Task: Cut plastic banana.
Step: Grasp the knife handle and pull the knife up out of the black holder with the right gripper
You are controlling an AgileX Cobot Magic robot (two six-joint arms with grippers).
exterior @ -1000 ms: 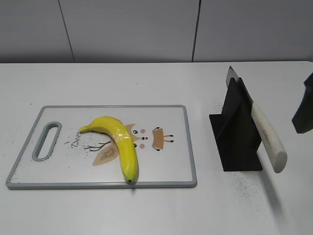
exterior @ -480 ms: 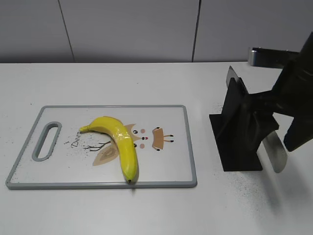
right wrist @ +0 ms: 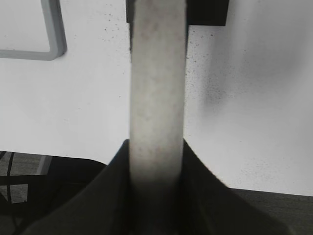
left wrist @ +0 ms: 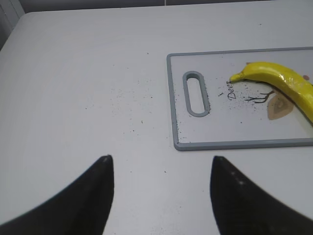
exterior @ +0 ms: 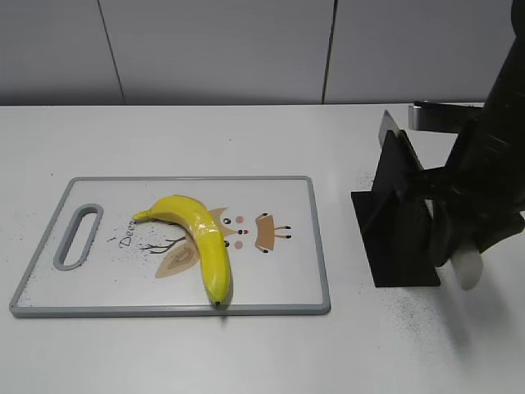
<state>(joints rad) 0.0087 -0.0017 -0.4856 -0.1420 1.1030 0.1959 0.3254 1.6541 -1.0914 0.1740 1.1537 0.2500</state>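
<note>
A yellow plastic banana [exterior: 201, 234] lies on the white, grey-rimmed cutting board [exterior: 287, 197]. A knife rests slanted in a black stand [exterior: 394, 238], its blade tip [exterior: 389, 125] up at the back and its white handle [exterior: 466, 267] sticking out toward the front. My right gripper [exterior: 459, 238] is closed round the handle; in the right wrist view the handle [right wrist: 157, 88] runs between my fingers, gripper [right wrist: 155, 143]. My left gripper [left wrist: 160, 159] is open and empty over bare table, left of the board [left wrist: 220, 122] and banana [left wrist: 283, 78].
The board has a slot handle [exterior: 75, 236] at its left end and a cartoon print under the banana. The black stand [right wrist: 205, 12] and a corner of the board [right wrist: 54, 29] show ahead of the right gripper. The table's front edge lies just below it.
My right arm has come in from the right edge and down over the knife handle; the fingers now sit round it. The knife, banana and board have not moved.
</note>
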